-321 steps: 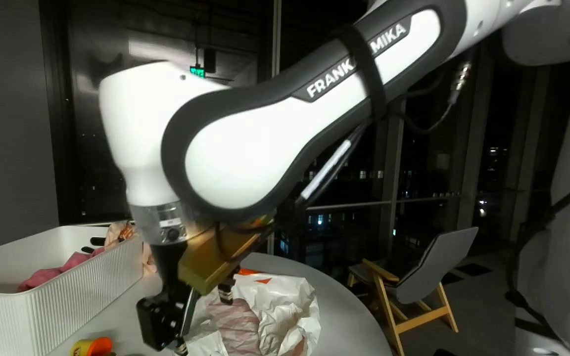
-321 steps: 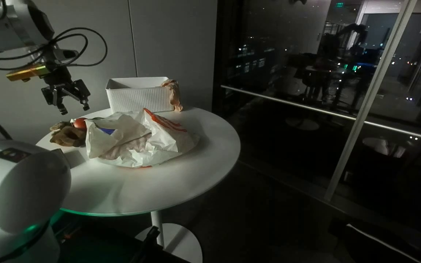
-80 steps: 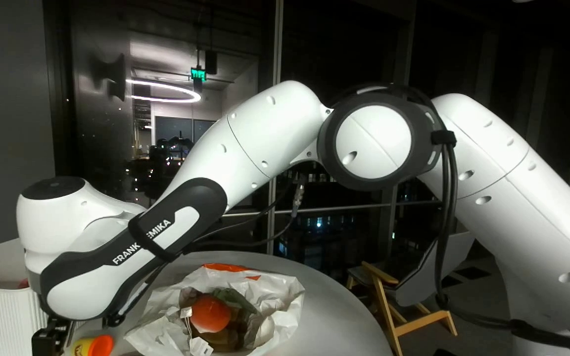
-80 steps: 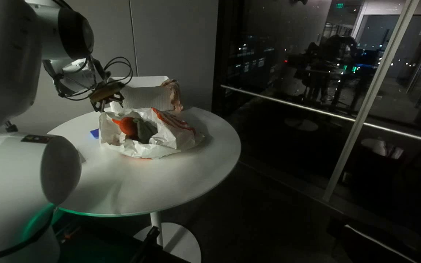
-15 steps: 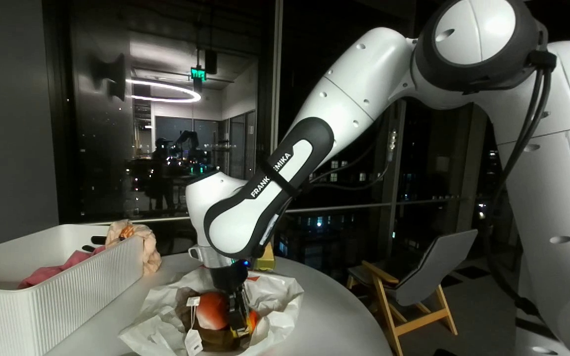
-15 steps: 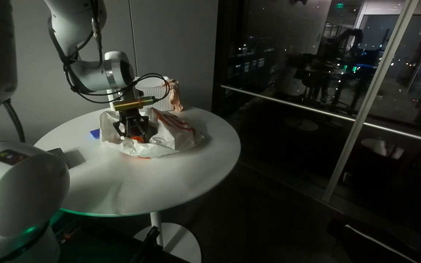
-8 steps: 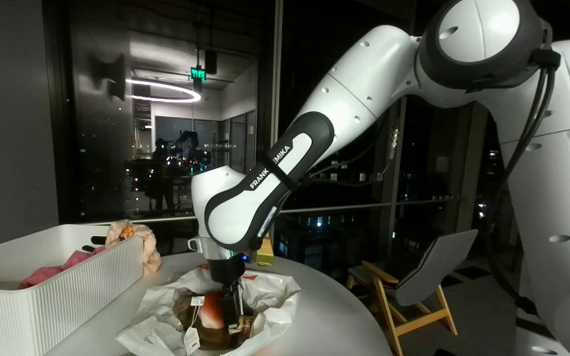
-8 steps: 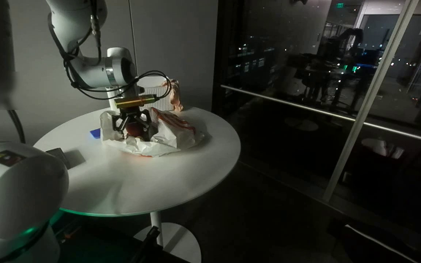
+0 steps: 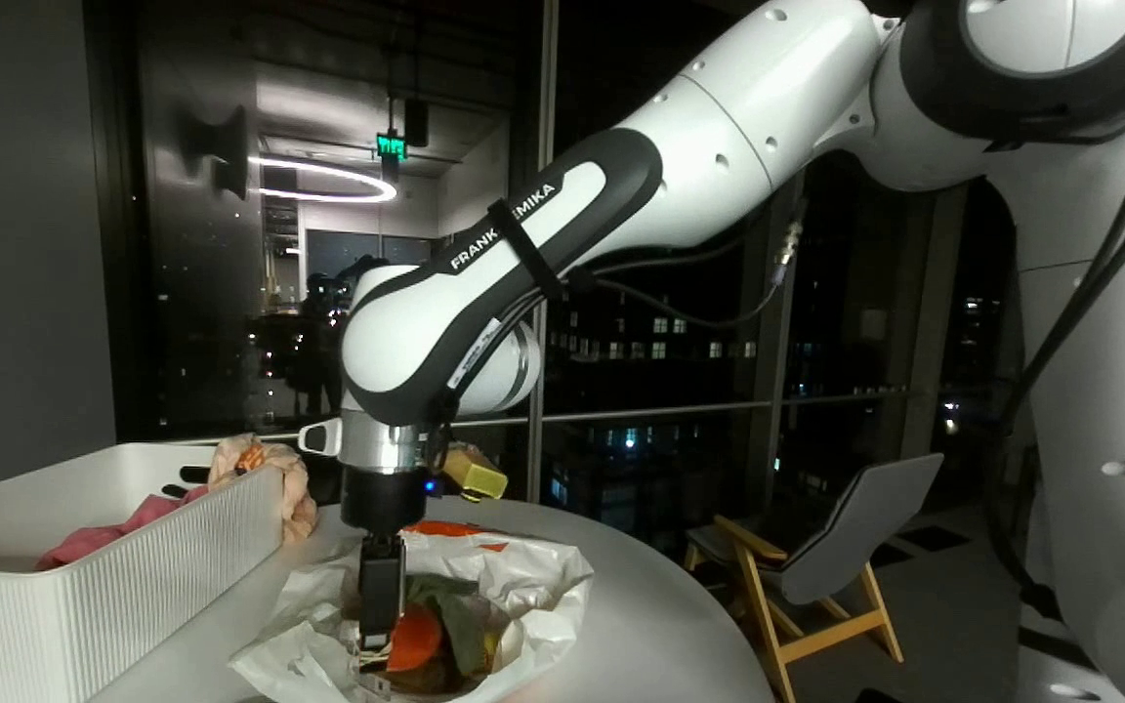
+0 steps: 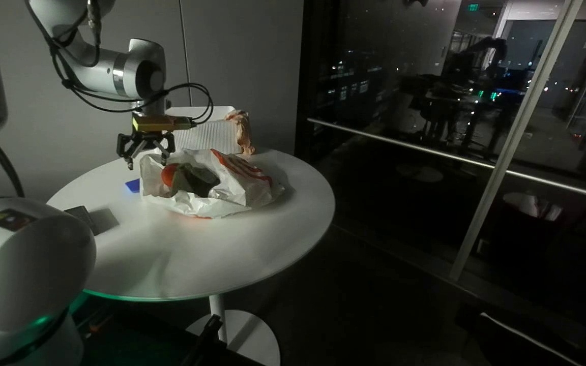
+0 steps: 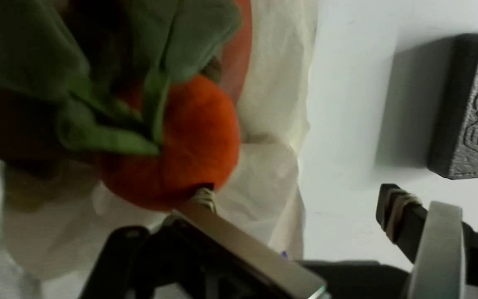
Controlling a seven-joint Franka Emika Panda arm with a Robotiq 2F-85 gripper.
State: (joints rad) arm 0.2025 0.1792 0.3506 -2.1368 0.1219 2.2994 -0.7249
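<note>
In an exterior view, one gripper [image 9: 375,640] is seen side-on above one thin, crinkled white bag [image 9: 538,596], in which one round orange thing [image 9: 414,640] and one limp grey-green thing [image 9: 465,625] are contained, with darker contents too shadowed to be counted. One ribbed white bin [image 9: 162,557] is seen beside the bag on the pale table [image 9: 670,615]; one pink cloth [image 9: 118,532] is contained in it, and one peach cloth [image 9: 284,483] is draped, bunched, over its rim. One chair [image 9: 846,537] with a wooden frame is seen beyond the table. In an exterior view, the gripper's jaws are shown spread and released, and the orange thing is seen in the bag's mouth, just under one tip. One flat blue thing [image 10: 133,185] is seen near the bag, and one grey block [image 10: 80,214] well apart from it. In the wrist view, two fingers [image 11: 247,249] are shown wide apart, their tips wrapped in pale bands; the orange thing, topped with green leaves [image 11: 114,140], is overlapped by one tip, and whether it is touched cannot be told. The block is rough-textured and marked with raised lettering.
</note>
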